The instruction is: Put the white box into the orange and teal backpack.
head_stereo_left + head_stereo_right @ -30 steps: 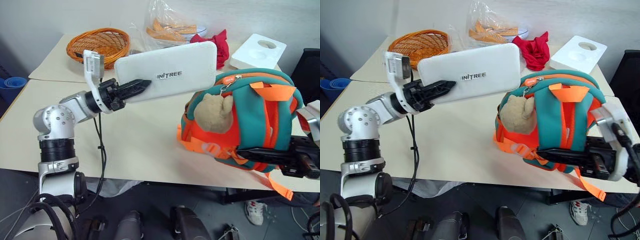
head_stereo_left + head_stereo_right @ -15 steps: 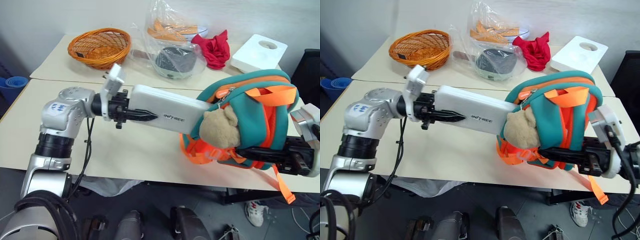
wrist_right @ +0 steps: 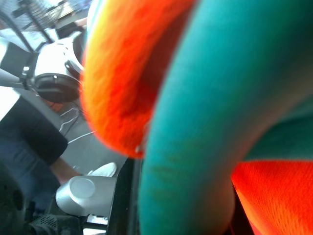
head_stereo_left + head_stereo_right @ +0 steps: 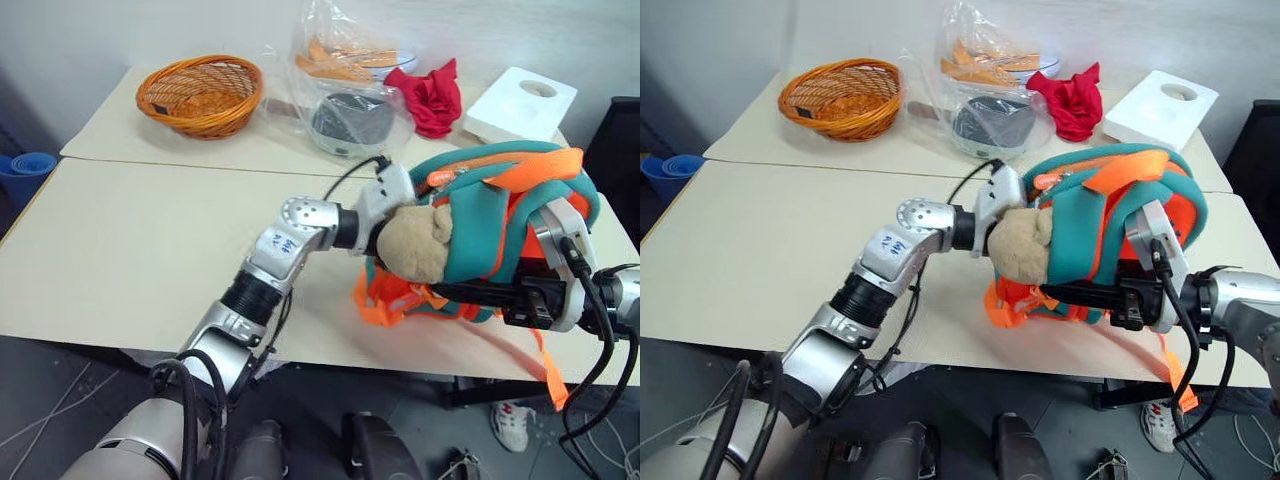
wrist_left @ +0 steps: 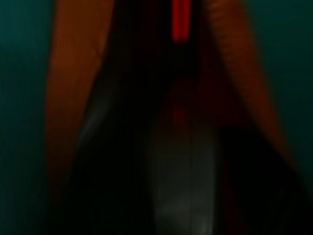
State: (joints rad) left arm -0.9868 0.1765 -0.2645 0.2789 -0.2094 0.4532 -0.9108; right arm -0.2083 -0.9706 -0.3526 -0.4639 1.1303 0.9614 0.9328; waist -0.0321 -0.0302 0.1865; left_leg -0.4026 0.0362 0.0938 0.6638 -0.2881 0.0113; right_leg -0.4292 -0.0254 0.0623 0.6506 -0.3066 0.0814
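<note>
Left eye view, left gripper [image 4: 400, 215] inside backpack [image 4: 500, 220]

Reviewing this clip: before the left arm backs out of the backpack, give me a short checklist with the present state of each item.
1. White box fully inside the orange and teal backpack: cannot tell; the bag hides it.
2. Left pincer released from the box: ok, though it is buried in the opening beside the plush toy.
3. Right pincer shut on the backpack, holding it up: ok.
4. Backpack resting over the table: ok, though near its front edge.
5. Withdrawal path free of the wicker basket and plastic bag: ok, both far back.
</note>
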